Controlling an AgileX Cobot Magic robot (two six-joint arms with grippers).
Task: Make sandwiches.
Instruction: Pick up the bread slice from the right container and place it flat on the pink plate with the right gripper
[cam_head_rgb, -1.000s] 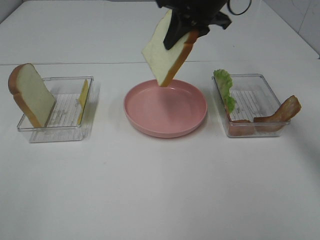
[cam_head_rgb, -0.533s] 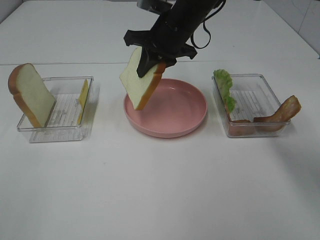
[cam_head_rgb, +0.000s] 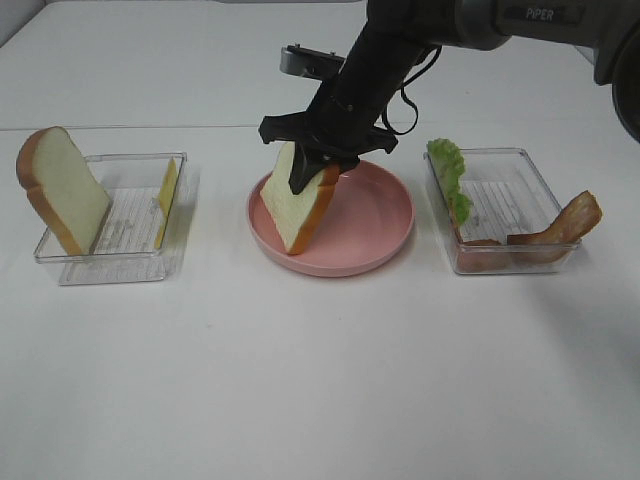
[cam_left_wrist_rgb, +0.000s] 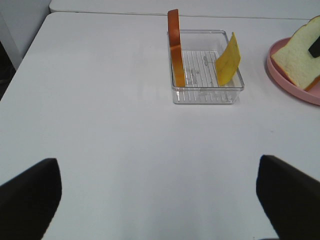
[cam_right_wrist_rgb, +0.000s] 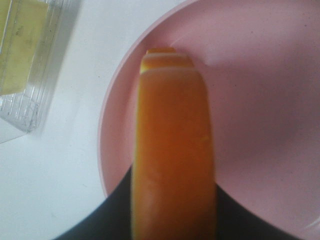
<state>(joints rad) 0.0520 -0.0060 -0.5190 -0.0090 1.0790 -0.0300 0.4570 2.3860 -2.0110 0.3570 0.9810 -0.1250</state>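
One slice (cam_head_rgb: 296, 208) is clasped by the right gripper (cam_head_rgb: 318, 172), its corner set on the plate (cam_head_rgb: 378, 218) beneath, near the rim. A second slice (cam_head_rgb: 68, 192) and one cheese (cam_head_rgb: 167, 196) are seen leftward. The left gripper (cam_left_wrist_rgb: 160, 197) is spread over bare table (cam_left_wrist_rgb: 125, 150).

Black jaws; black arm (cam_head_rgb: 375, 60); dark-grey link (cam_head_rgb: 500, 20) marked PIPER; looped cable (cam_head_rgb: 408, 90).

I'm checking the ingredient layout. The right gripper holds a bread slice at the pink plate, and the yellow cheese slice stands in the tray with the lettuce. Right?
Not quite. The exterior high view shows the cheese slice standing in the left tray with the other bread slice, not with the lettuce. The right gripper does hold a bread slice at the pink plate.
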